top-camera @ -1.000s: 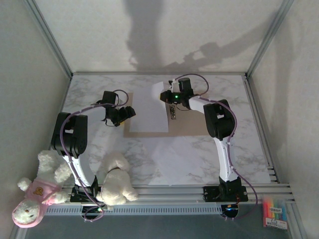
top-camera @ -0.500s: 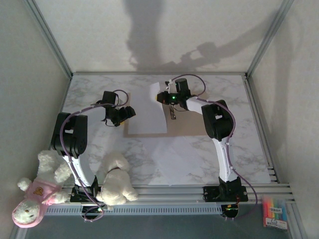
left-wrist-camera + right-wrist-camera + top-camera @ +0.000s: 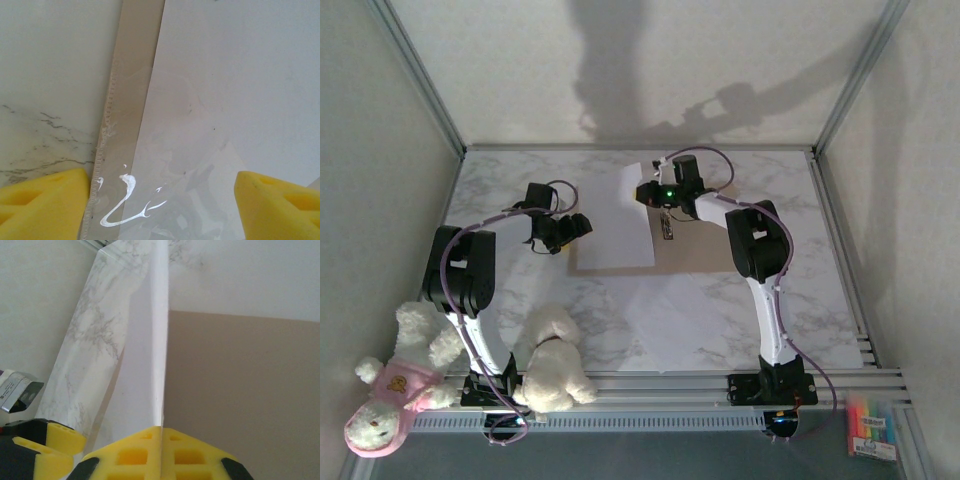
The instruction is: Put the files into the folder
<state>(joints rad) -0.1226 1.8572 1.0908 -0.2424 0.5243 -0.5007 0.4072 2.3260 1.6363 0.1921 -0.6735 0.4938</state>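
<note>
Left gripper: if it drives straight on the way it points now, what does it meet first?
Most likely the white sheet lying on the folder: the open left gripper frames the sheet's edge beside the folder's bare strip. Depth is unclear.

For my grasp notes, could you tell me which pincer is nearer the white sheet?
Right. The right pincer is clamped on the sheet; the left pincer hovers open over its left edge.

files (image 3: 145,370): white paper, thin, matt, smooth.
folder (image 3: 240,390): tan card, matt. Left wrist view: ribbed seam along edge, glossy glare streaks.
counter (image 3: 720,320): marble-look, smooth, low sheen.
right pincer pads (image 3: 130,457): yellow foam, matt, celled.
plush toys (image 3: 555,370): fluffy cloth.
</note>
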